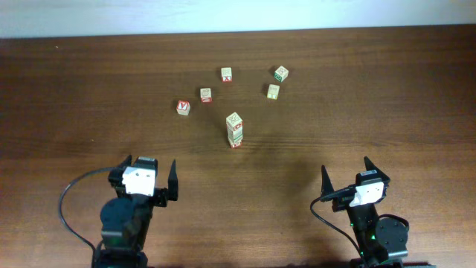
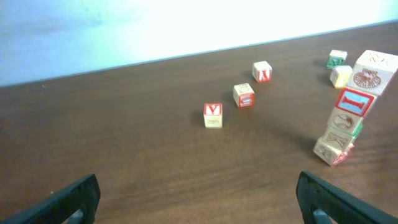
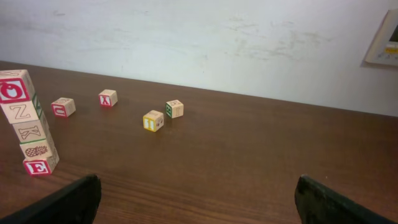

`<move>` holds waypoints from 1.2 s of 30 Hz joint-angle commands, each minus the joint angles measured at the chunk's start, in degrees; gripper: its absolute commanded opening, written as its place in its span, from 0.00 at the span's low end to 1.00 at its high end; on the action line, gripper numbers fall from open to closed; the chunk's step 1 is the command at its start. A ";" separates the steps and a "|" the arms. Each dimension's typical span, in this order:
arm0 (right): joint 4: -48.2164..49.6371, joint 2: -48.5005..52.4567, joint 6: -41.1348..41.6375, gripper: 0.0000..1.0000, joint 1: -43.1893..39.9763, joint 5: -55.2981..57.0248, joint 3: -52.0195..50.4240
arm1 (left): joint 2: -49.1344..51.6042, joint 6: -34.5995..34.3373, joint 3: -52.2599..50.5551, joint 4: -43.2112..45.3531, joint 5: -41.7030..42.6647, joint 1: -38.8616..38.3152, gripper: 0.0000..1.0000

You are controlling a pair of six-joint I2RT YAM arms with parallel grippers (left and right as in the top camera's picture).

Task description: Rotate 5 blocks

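Overhead view: both arms sat at the near edge of the table [image 1: 74, 97]. The left gripper [image 1: 149, 171] and right gripper [image 1: 346, 173] each had their jaws wide apart, with nothing between them and no cube touched. I read this as a ready posture, wide enough to straddle a cube from either side.

Nearest the hands were the blocks [image 1: 235, 130], five stacked in one column. It stood ahead and right of the left gripper, and ahead and left of the right gripper, so either arm looked able to reach it. In the left wrist view the column leaned, its cubes twisted out of line, with the red-framed "I" face [image 2: 356, 101] second from the top. Turning any cube would probably call for a light grip, or the column may topple.

Beyond the column lay loose cubes, two of them close together:
- Left gripper's side: the red "Y" cube [image 1: 183, 107], a red-printed cube [image 1: 206, 94], and the red "X" cube [image 1: 226, 74].
- Right gripper's side: a yellow-edged cube [image 1: 273, 91], then a green cube [image 1: 280, 73] farthest out.
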 commanded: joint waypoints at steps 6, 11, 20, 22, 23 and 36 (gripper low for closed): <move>0.02 -0.39 0.24 0.99 -0.44 0.28 -0.52 | -0.74 3.43 -7.13 7.52 -2.54 1.36 0.99; 0.02 -0.37 0.24 0.99 -0.44 0.28 -0.52 | -0.22 3.32 -7.13 8.85 -0.79 5.90 0.99; 0.02 -0.37 0.24 0.99 -0.44 0.28 -0.52 | -7.48 3.34 -7.13 1.73 3.52 12.28 0.99; 0.02 -0.37 0.24 0.99 -0.44 0.28 -0.52 | -9.73 3.54 -7.15 -0.46 3.48 12.33 0.99; 0.02 -0.37 0.24 0.99 -0.44 0.28 -0.52 | -10.36 3.54 -7.17 -0.90 3.48 12.33 0.99; 0.02 -0.39 0.24 0.99 -0.44 0.28 -0.52 | -20.17 3.48 -10.25 -4.26 4.33 12.22 0.99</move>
